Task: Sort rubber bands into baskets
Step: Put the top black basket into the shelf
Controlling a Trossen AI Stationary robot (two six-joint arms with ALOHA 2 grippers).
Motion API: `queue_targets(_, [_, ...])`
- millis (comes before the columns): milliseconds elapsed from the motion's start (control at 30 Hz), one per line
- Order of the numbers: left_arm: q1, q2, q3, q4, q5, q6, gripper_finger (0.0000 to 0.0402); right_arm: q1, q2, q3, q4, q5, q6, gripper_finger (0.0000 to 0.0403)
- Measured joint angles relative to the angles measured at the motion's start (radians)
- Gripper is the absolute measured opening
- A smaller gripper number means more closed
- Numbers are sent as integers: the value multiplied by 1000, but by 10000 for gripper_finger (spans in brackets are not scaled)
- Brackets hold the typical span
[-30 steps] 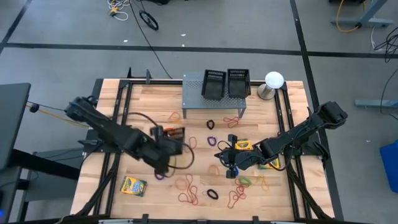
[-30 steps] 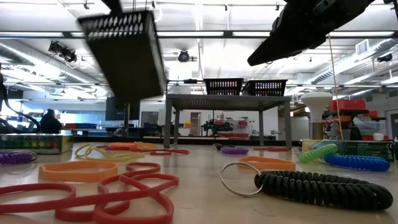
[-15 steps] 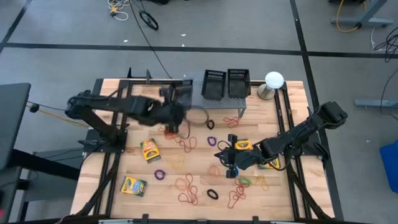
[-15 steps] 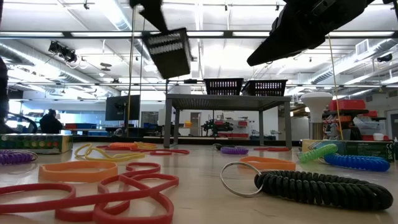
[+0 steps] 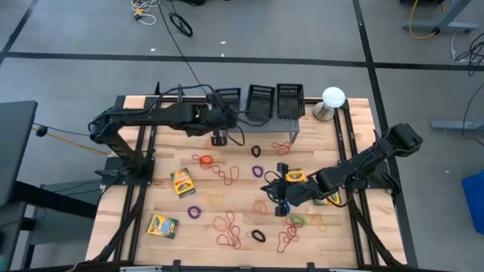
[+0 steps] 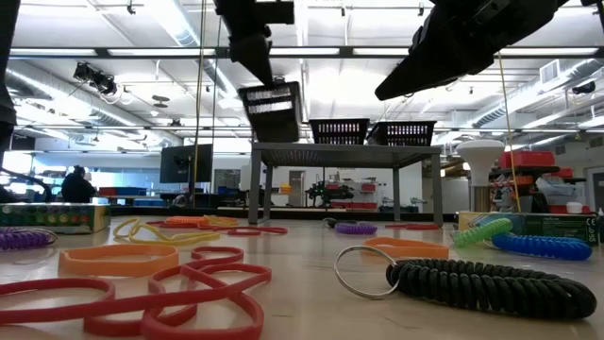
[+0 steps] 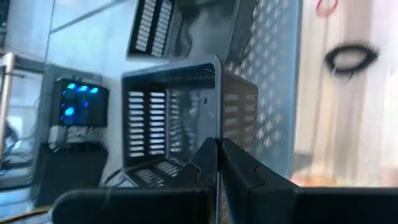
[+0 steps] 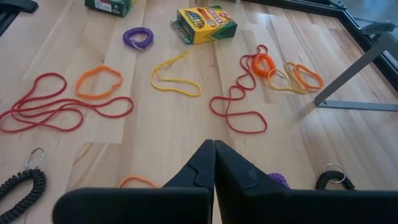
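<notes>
Pinching only the rim of a basket (image 5: 228, 99) hanging beneath it, the left gripper (image 5: 219, 115) could let it swing, clip the stand (image 5: 281, 123), and drop; the right gripper (image 5: 280, 205) hovers pressed together, empty.

Illumination is bright and even, supplied by overhead ceiling light strips (image 6: 311, 52) that flare to white glare above the table. The left wrist view is motion-blurred and washed out, with the basket (image 7: 186, 118) just ahead of the fingers soft-edged. The wooden table (image 8: 186, 118) ahead of the right fingers is sharp with faint shadows.
</notes>
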Motion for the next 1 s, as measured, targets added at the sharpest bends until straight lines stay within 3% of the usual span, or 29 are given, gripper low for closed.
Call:
queue_targets(300, [57,2,-61,72,9,73,10,0,0,0,1,0,-1,7])
queue_targets(700, [54,2,-62,128,124,103,11,0,0,0,3,0,-11,7])
queue_targets(1000, [11,2,-62,134,129,84,11,0,0,0,5,0,-18,7])
